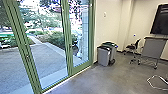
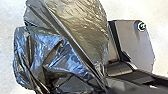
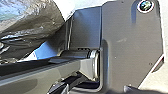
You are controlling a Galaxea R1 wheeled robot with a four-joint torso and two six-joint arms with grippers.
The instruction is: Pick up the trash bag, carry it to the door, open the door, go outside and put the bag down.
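Trash bag beside the robot, green-framed glass ahead!

And there was the trash bag [image 2: 80, 30], big, dark and shiny, bunched up in the left wrist view, its long folds drawn tight and running together to a narrow part! The right wrist view caught it too, its crumpled skin close by the robot's own plate [image 3: 130, 45]. Was the left hand clenched on it? I could not tell, and I could not tell how the right hand stood either.

Up ahead, the head view had the big one: the glass door [image 1: 66, 37], tall, framed in green, and it looked shut! Through the panes lay the paved ground [image 1: 37, 60], a pale path [image 1: 36, 40] running off between bushes [image 1: 56, 38], with trees [image 1: 41, 13] beyond. The robot was on the indoor side of all that.

Over by the wall [image 1: 107, 25], just past the frame, two bins [image 1: 103, 56] stood upright and close together, one grey with a dark lid, the other with green at its top. Farther right came a dark office chair [image 1: 133, 47], then a grey panel on a wheeled stand [image 1: 152, 48], with a dark screen [image 1: 161, 20] above it. And down on the smooth grey floor [image 1: 107, 80], near the right edge, lay a bent white loop [image 1: 156, 87]!
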